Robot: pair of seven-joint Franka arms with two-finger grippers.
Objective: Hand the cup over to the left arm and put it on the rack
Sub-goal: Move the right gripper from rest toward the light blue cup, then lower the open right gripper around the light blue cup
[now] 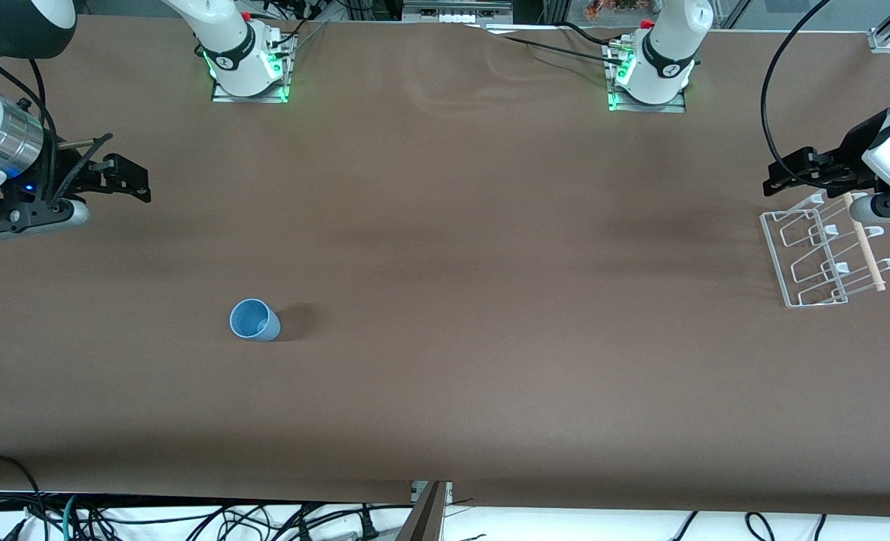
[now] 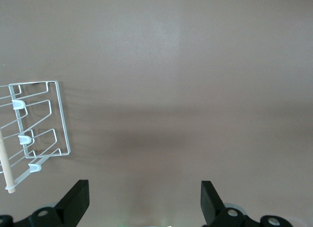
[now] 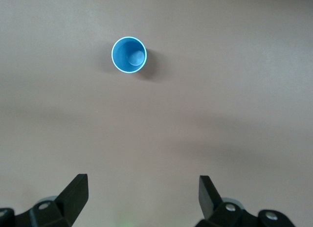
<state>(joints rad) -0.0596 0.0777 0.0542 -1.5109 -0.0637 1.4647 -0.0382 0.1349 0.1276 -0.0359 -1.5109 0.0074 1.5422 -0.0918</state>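
Observation:
The light-blue cup point(image 1: 254, 320) stands upright on the brown table toward the right arm's end; it also shows in the right wrist view point(image 3: 129, 54). My right gripper point(image 1: 125, 176) hovers open and empty over the table at the right arm's end, well apart from the cup; its jaws stand wide in the right wrist view point(image 3: 143, 197). The white wire rack point(image 1: 776, 263) with its wooden dowel point(image 1: 867, 248) sits at the left arm's end and shows in the left wrist view point(image 2: 62, 124). My left gripper point(image 1: 790, 173) hovers open and empty just beside the rack point(image 2: 144, 202).
The arm bases point(image 1: 245, 68) point(image 1: 651, 75) stand along the table's edge farthest from the front camera. Cables point(image 1: 189, 522) hang below the edge nearest that camera. Bare brown table cover point(image 1: 490, 263) lies between the cup and the rack.

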